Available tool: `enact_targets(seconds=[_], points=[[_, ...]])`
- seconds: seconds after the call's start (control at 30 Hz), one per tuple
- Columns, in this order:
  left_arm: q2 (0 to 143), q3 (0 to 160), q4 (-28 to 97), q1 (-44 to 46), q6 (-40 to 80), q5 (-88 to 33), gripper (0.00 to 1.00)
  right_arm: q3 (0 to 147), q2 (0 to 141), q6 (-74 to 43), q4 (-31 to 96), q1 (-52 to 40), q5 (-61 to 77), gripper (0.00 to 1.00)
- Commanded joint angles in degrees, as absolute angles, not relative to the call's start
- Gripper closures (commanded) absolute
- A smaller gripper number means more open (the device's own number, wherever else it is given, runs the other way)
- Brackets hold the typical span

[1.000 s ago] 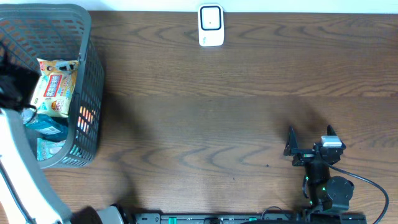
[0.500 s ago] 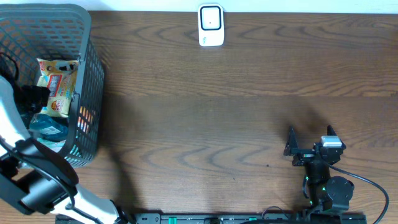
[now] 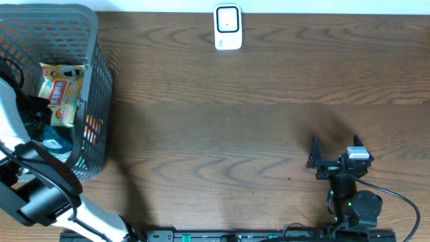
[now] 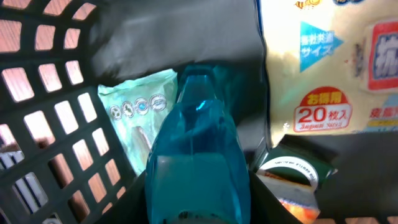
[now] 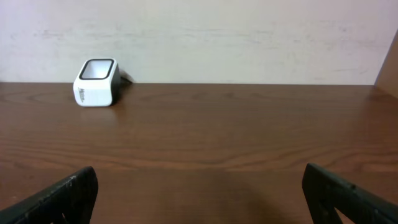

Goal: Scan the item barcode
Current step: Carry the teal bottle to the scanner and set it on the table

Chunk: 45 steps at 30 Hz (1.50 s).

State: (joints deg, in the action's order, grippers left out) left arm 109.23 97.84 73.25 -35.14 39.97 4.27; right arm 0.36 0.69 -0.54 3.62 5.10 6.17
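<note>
Now left hand (image 3: pixel 33 113) hangs at blue bottle (image 4: pixel 196 162), grip unclear; right hand (image 5: pixel 199 180) released.

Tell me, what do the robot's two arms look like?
The left arm has pale grey-white links joined by bulky black joints. The right arm is compact and black, with a silvery block near its wrist, small green lights lower down and a thin black cable looping off it. Its two fingers are black and tapered.
</note>
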Motion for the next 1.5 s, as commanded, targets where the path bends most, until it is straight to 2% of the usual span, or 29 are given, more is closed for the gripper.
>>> enact_targets(seconds=[0.0,0.43,0.7,0.83,0.87,0.97,1.0,1.13,1.3,1.47], points=[[109.3,97.6,74.0,-35.3,38.9,4.5,0.81,0.3,0.4,0.3,3.8,4.8,6.0,0.01],[94.2,107.3,73.6,-35.3,39.1,0.3,0.81,0.3,0.4,0.3,3.8,4.8,6.0,0.01],[77.9,107.7,66.0,-34.0,43.9,-17.8,0.81,0.3,0.4,0.3,3.8,4.8,6.0,0.01],[73.9,107.7,64.4,-25.4,43.8,-20.3,0.81,0.3,0.4,0.3,3.8,4.8,6.0,0.01],[73.7,107.6,64.4,-19.9,43.8,-20.3,0.81,0.3,0.4,0.3,3.8,4.8,6.0,0.01],[74.4,107.2,64.4,-11.2,43.8,-19.6,0.81,0.3,0.4,0.3,3.8,4.8,6.0,0.01],[76.5,107.0,64.9,-1.8,43.9,-14.6,0.81,0.3,0.4,0.3,3.8,4.8,6.0,0.01],[81.2,107.0,68.2,9.8,50.0,-3.3,0.81,0.3,0.4,0.3,3.8,4.8,6.0,0.01],[90.4,107.0,70.2,20.8,58.2,1.6,0.81,0.3,0.4,0.3,3.8,4.8,6.0,0.01],[99.7,107.0,70.4,26.1,69.0,1.6,0.81,0.3,0.4,0.3,3.8,4.8,6.0,0.01]])
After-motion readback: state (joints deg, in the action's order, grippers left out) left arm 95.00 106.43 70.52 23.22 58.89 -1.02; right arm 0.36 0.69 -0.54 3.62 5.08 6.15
